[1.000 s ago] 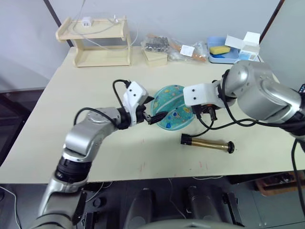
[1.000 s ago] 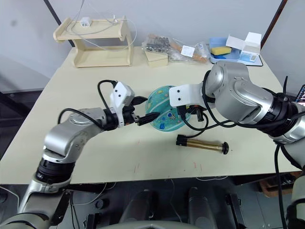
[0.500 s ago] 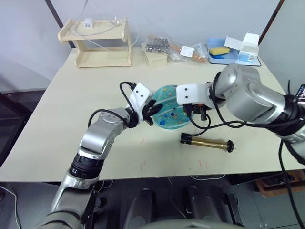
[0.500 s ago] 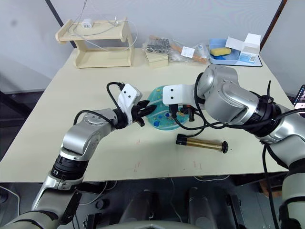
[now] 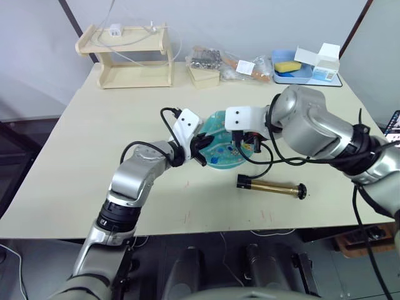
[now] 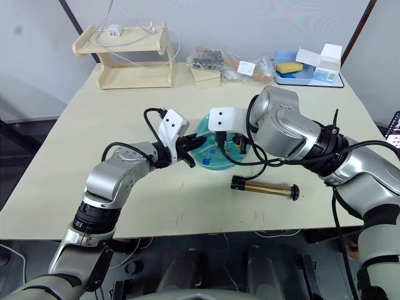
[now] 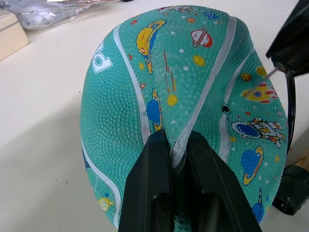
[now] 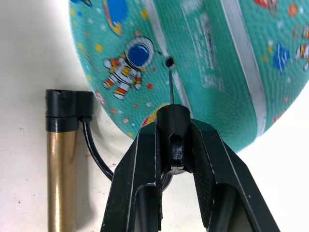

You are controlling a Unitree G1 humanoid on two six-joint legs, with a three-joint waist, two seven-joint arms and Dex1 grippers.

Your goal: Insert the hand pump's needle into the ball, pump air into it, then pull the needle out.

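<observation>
The right gripper (image 8: 172, 145) clamps the needle (image 8: 171, 90), tip at the ball (image 7: 183, 92)'s valve beside an unreadable white label, while the left gripper (image 7: 175, 154) pinches a fold of the ball.

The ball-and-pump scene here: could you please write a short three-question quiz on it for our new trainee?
1. True or false: the needle is already deep inside the ball.
2. What does the left gripper pinch?
A. the hose
B. a fold of the ball's rubber
C. the pump handle
3. Fill in: the hand pump lies flat on the ____.

Key:
1. False: its tip is just at the valve hole, held by the right gripper.
2. B
3. table
</observation>
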